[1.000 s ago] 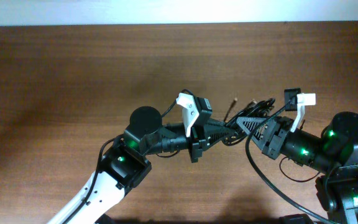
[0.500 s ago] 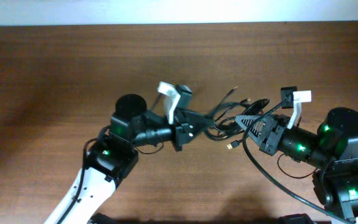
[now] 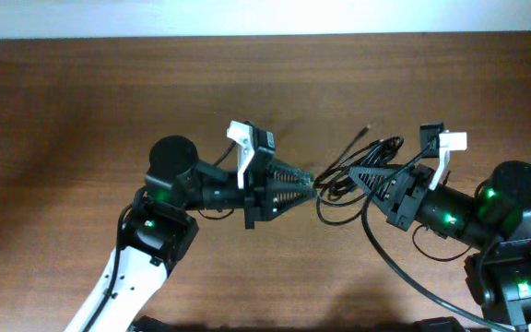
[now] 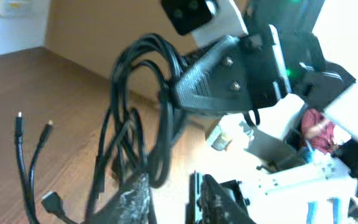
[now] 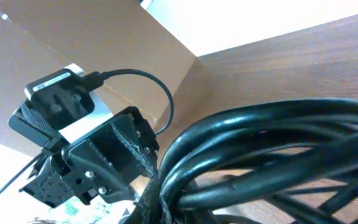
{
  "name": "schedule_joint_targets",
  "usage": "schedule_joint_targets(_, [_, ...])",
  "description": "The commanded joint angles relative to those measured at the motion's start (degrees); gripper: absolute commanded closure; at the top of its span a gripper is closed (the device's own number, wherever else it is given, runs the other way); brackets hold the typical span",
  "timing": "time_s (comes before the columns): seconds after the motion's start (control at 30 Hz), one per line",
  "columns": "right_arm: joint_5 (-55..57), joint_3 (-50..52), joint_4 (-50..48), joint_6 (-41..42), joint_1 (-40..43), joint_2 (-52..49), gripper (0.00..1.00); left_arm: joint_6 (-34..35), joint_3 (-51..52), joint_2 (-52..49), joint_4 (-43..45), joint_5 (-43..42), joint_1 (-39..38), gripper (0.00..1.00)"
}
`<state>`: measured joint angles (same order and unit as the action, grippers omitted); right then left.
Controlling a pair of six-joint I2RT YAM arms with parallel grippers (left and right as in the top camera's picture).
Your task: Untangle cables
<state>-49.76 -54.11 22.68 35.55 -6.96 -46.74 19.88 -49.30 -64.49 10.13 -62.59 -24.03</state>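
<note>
Not much can be called done here. On the left, only bare brown wood-grain table (image 3: 109, 101) is seen, matte and flat. Moving right, the left gripper (image 3: 308, 187) is pointed at the middle of the table. Its ribbed, wedge-shaped fingers are drawn nearly together with a thin gap showing in the wrist view. A loop dips toward that gap, but whether anything is really pinched can't be told. Right off its tip, the cables (image 3: 342, 175) are found mid-table, lifted between the two arms. They're thin, glossy black cords, round and floppy, looped over each other in one loose knot. One strand is thrown out toward the far side, ending in a small plug (image 3: 367, 130), and two more pale-tipped ends (image 4: 18, 116) are seen dangling in the left wrist view. Just beside the knot on the right, the right gripper (image 3: 364, 178) is clamped on a thin part of the bundle, though the cords fill its own camera. So a grip at each side looks set up, but nothing's been laid out as a separate cord yet — pretty much all the untangling is left.
</note>
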Motion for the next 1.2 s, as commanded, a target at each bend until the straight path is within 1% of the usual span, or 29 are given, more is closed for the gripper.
schedule_joint_targets(0.0, [-2.99,-0.33,-0.44,-1.01,0.22,0.63,0.96,-4.37,-0.57,-0.48,0.13,-1.9,-4.28,0.56])
schedule_joint_targets(0.1, [-4.07,-0.33,-0.42,-1.01,0.22,0.63,0.96,-4.35,-0.57,-2.62,0.37,-1.46,-5.22,0.48])
schedule_joint_targets(0.2, [-6.16,-0.33,-0.37,-1.03,0.22,0.61,0.96,-4.33,-0.57,-2.69,1.73,0.66,-5.22,0.45])
schedule_joint_targets(0.23, [-7.06,-0.33,-0.39,-1.07,0.22,0.61,0.96,-4.33,-0.57,-2.69,1.84,2.6,-5.22,0.44])
schedule_joint_targets(0.27, [-8.09,-0.33,-0.33,-1.31,0.22,0.63,0.96,-4.31,-0.57,-2.71,1.84,4.24,-5.22,0.41])
schedule_joint_targets(0.33, [-9.22,-0.33,0.26,-2.34,0.22,0.61,0.96,-4.11,-0.57,-2.69,2.32,4.98,-5.22,0.38])
schedule_joint_targets(0.47, [-10.32,-0.33,0.66,-2.34,0.22,0.61,0.96,-4.13,-0.57,-2.69,3.34,4.98,-5.22,0.37])
schedule_joint_targets(0.5, [-10.45,-0.33,0.66,-2.34,0.22,0.61,0.96,-4.13,-0.57,-2.69,3.34,4.98,-5.22,0.3])
schedule_joint_targets(0.53, [-10.75,-0.33,0.66,-2.34,0.22,0.61,0.96,-4.13,-0.57,-2.71,3.32,4.98,-5.22,0.29])
schedule_joint_targets(0.57, [-11.17,-0.33,0.66,-2.34,0.22,0.61,0.96,-4.13,-0.57,-2.71,3.32,4.98,-5.22,0.37])
schedule_joint_targets(0.67, [-11.17,-0.33,0.66,-2.34,0.22,0.61,0.96,-4.17,-0.57,-2.71,3.34,5.03,-6.14,0.38])
schedule_joint_targets(0.7, [-11.21,-0.33,0.66,-2.34,0.22,0.61,0.96,-4.17,-0.57,-2.86,3.32,5.7,-6.36,0.53])
schedule_joint_targets(0.73, [-11.37,-0.33,0.66,-2.34,0.22,0.61,0.96,-4.15,-0.57,-3.02,3.37,6.14,-6.36,0.54])
schedule_joint_targets(0.77, [-11.39,-0.33,0.68,-2.34,0.22,0.61,0.96,-4.15,-0.57,-3.13,3.34,6.47,-6.36,0.49])
schedule_joint_targets(0.8, [-11.37,-0.33,0.68,-2.34,0.22,0.61,0.96,-4.15,-0.57,-3.13,3.34,6.49,-6.36,0.52])
schedule_joint_targets(0.83, [-11.39,-0.33,0.68,-2.34,0.22,0.61,0.96,-4.15,-0.57,-3.13,3.41,6.54,-6.34,0.64])
schedule_joint_targets(0.87, [-11.39,-0.33,0.68,-2.34,0.22,0.61,0.96,-4.15,-0.57,-3.13,4.02,6.49,-6.34,0.81])
schedule_joint_targets(0.9, [-11.39,-0.33,0.68,-2.34,0.22,0.61,0.96,-4.15,-0.57,-3.13,4.83,6.56,-6.36,1.0])
schedule_joint_targets(0.97, [-11.37,-0.33,0.9,-2.34,0.22,0.61,0.96,-4.15,-0.57,-3.17,4.81,7.02,-6.34,1.0])
schedule_joint_targets(1.03, [-11.37,-0.33,0.87,-2.34,0.22,0.63,0.96,-3.45,-0.57,-3.17,2.08,12.28,-6.34,1.0])
schedule_joint_targets(1.07, [-11.39,-0.33,0.87,-2.34,0.22,0.63,0.96,0.57,-0.57,-3.17,-2.89,20.06,-6.34,1.0])
schedule_joint_targets(1.1, [-11.37,-0.33,0.85,-2.34,0.22,0.63,0.96,2.01,-0.57,-3.17,-6.12,23.87,-6.34,1.0])
schedule_joint_targets(1.13, [-11.37,-0.33,0.85,-2.34,0.22,0.63,0.96,2.67,-0.57,-3.17,-8.17,25.57,-6.34,1.0])
schedule_joint_targets(1.17, [-11.37,-0.33,0.85,-2.34,0.22,0.63,0.96,2.82,-0.57,-3.17,-8.37,25.57,-6.29,1.0])
